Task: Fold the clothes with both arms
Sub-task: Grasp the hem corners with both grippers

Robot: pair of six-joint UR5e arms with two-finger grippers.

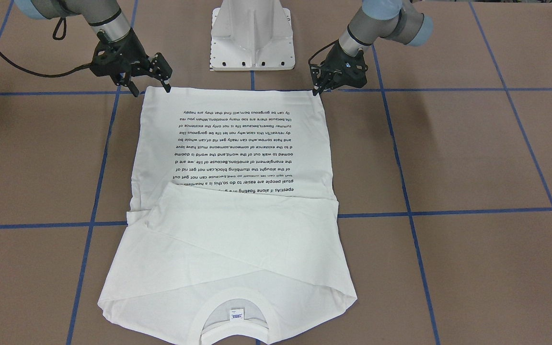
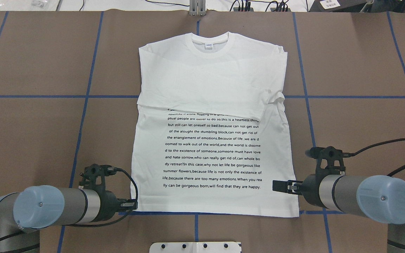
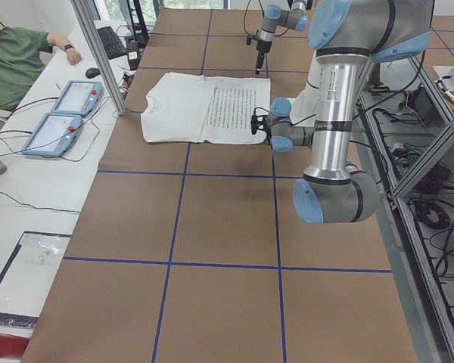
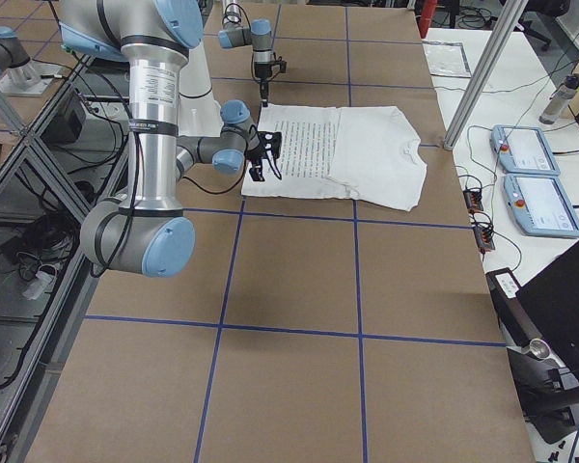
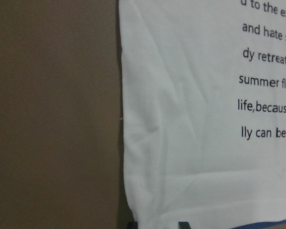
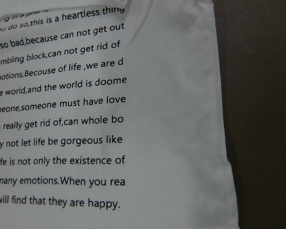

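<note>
The white T-shirt (image 2: 213,140) lies flat on the brown table, printed text up and collar (image 2: 210,44) at the far side. Both sleeves are folded across the chest (image 1: 237,239). My left gripper (image 2: 132,203) hangs at the shirt's near left hem corner. In the left wrist view its two fingertips (image 5: 182,224) stand just a little apart over that hem, so it is nearly shut. My right gripper (image 1: 151,88) is at the near right hem corner (image 2: 295,211), fingers spread and open, with nothing between them. The right wrist view shows only cloth, text and brown table.
The white pedestal base (image 1: 252,38) stands between the two arms at the table's near edge. Blue tape lines (image 2: 83,96) grid the brown surface. A person (image 3: 15,45) sits past the far side, by two tablets (image 3: 60,113) and an aluminium post (image 3: 98,53).
</note>
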